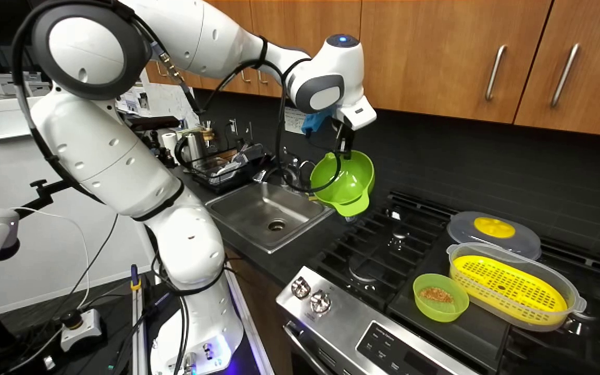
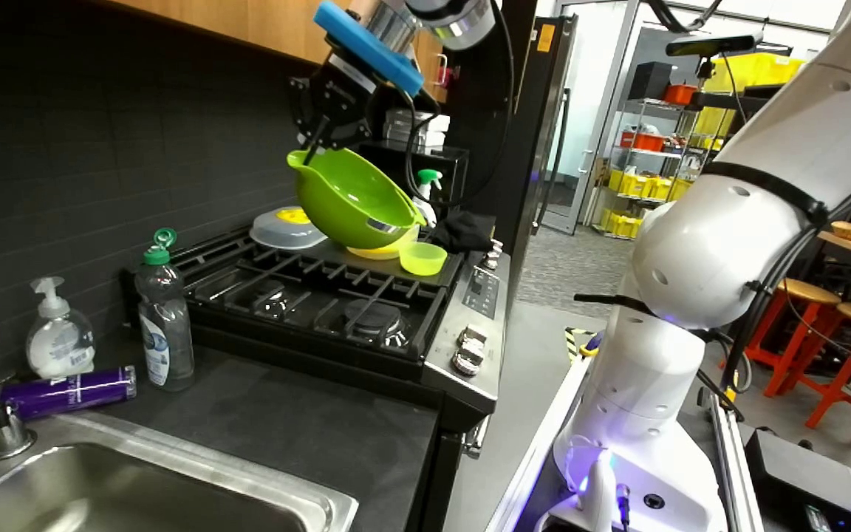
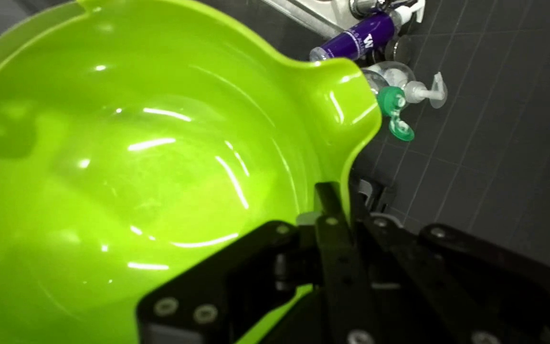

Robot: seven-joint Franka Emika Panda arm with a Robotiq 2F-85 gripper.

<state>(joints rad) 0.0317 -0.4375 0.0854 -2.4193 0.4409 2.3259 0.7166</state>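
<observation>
A green bowl (image 1: pixel 350 182) tilted in open air, the hand (image 3: pixel 343 196) pinching its rim

Left to right in an exterior view: sink (image 1: pixel 250 211); green bowl, showing between the sink's right rim and the left edge of the stove (image 1: pixel 344 325); small bowl (image 1: pixel 440 311) near the stove's front edge, beside a clear tub (image 1: pixel 532 270).

Green bowl (image 3: pixel 160 162) cut off in wrist view, sink (image 2: pixel 145 491) in exterior view; brown bits (image 1: pixel 436 295) too small to identify.
</observation>
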